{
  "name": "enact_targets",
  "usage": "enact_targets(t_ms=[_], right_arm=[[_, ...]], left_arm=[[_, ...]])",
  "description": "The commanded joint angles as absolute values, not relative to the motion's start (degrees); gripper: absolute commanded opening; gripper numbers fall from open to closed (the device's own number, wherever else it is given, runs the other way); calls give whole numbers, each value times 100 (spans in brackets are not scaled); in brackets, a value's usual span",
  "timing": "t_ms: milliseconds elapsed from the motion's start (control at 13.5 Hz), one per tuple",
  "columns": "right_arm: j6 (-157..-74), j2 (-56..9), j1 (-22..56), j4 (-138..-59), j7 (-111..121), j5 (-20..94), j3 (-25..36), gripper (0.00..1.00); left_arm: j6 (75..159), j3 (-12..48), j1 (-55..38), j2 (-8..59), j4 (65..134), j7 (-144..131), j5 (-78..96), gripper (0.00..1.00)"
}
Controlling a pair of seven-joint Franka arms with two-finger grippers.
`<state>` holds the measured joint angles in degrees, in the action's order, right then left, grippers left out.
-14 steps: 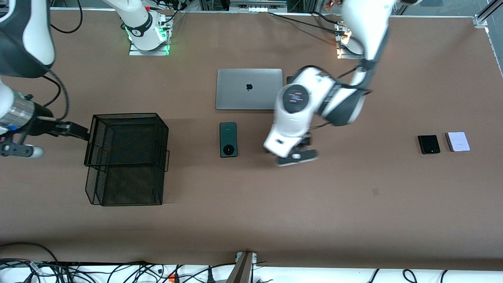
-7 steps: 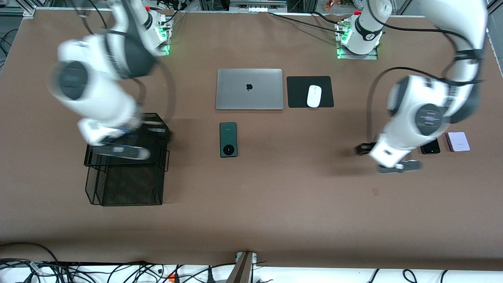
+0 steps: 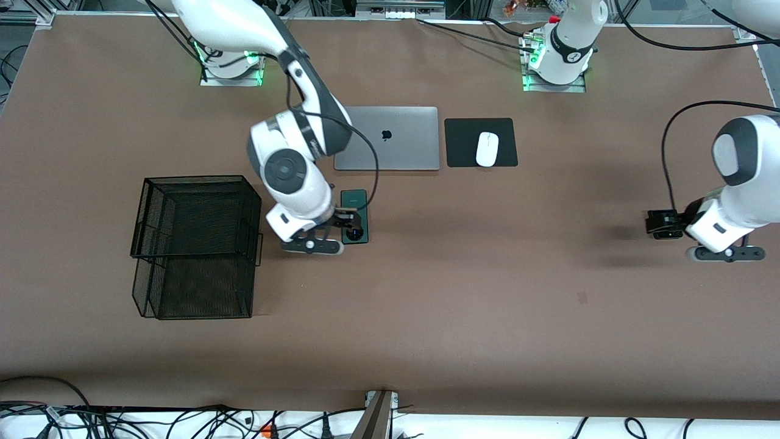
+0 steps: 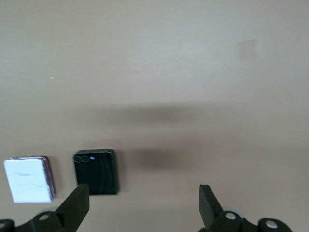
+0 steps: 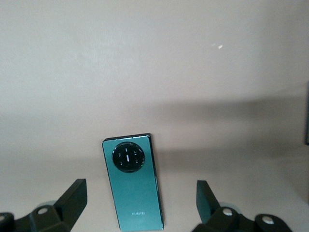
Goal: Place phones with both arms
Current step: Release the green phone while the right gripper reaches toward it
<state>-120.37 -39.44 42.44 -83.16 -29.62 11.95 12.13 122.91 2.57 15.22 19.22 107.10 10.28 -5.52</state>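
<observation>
The dark green phone [image 3: 354, 200] lies flat just nearer the front camera than the laptop. In the right wrist view the green phone [image 5: 133, 186] shows its round camera ring. My right gripper [image 3: 346, 223] [image 5: 140, 200] hangs open over it, one finger on each side. The black phone [image 4: 95, 171] and the lilac phone [image 4: 29, 180] lie side by side at the left arm's end of the table. My left gripper [image 3: 664, 224] [image 4: 143, 205] is open and well above the bare table, one finger at the black phone's edge. In the front view the left arm hides both small phones.
A black wire basket [image 3: 195, 244] stands toward the right arm's end of the table. A shut silver laptop [image 3: 387, 138] lies by a black mouse pad [image 3: 463, 143] with a white mouse [image 3: 487, 149] on it. Cables run along the table's near edge.
The right arm swung from the basket end to over the green phone. The left arm swung from the table's middle to the two small phones. Both grippers stayed open.
</observation>
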Motion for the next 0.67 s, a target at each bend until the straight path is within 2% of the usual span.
enact_targets(t_ms=[0,222,592], right_arm=[[-12138,-4165,4333,-8288,-2394,1388,1152,100],[-12173,-4332,4350,-8323,-1768,1687,1134,100],[-12901,-4403,4482,-8893,-1529,1687,1134,100]], left_arm=[[13364,369,1941,1723,11669,1450,-501,100],[14560,369,2389,1784,12417,1827,-501,100],[15177,378,2909,2170,12524,2276,-501,100]])
